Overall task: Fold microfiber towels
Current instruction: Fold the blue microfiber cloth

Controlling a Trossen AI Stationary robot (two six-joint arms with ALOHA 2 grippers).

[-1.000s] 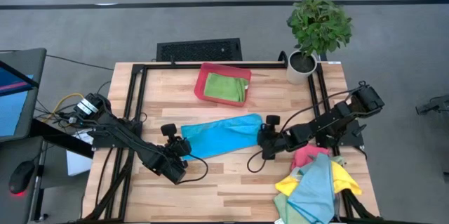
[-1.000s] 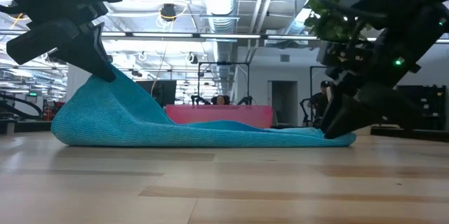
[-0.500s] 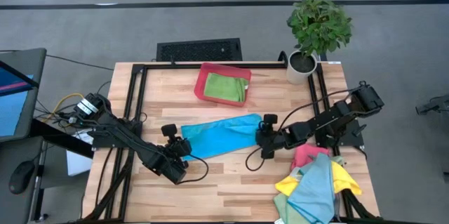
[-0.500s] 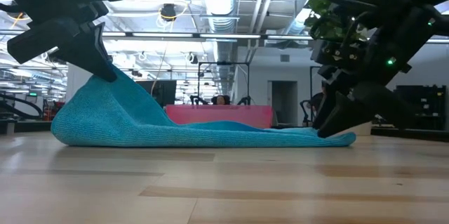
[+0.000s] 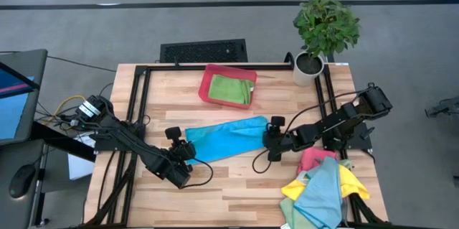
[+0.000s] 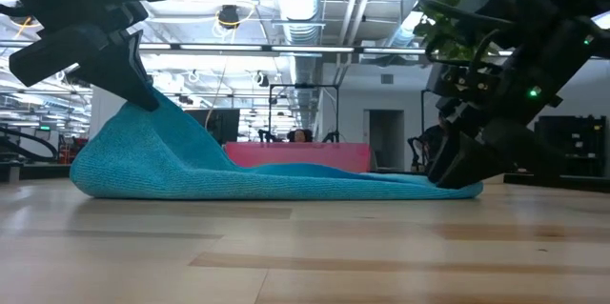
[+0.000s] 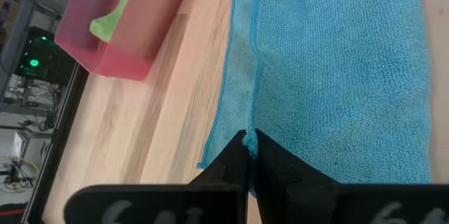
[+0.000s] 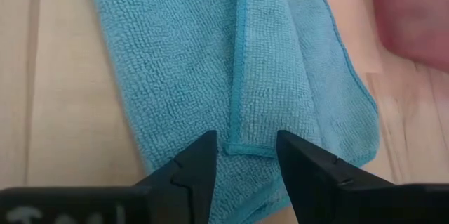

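Observation:
A light blue microfiber towel (image 5: 226, 137) lies lengthwise across the middle of the table, folded into a long band. My left gripper (image 5: 186, 148) is shut on its left end, which it holds raised (image 6: 143, 104); the rest of the towel rests on the wood. My right gripper (image 8: 245, 155) is open at the towel's right end (image 6: 456, 178). Its fingers stand on either side of a folded-over hemmed corner (image 8: 247, 145). A green towel (image 5: 233, 89) lies in the red tray (image 5: 206, 89). My left gripper pinches a hemmed edge (image 7: 251, 131) at the towel's left end between its two fingertips. It comes slanting down from the near left. That end is lifted off the table, and the cloth slopes down slack from the fingers onto the wood. My right gripper's fingertips (image 8: 200, 155) are low at the towel's right end; I cannot tell whether they touch the cloth.
A heap of pink, yellow, green and light blue towels (image 5: 319, 186) lies at the near right corner. A potted plant (image 5: 323, 31) stands at the far right corner. Bare wood (image 5: 229, 186) shows near the front edge.

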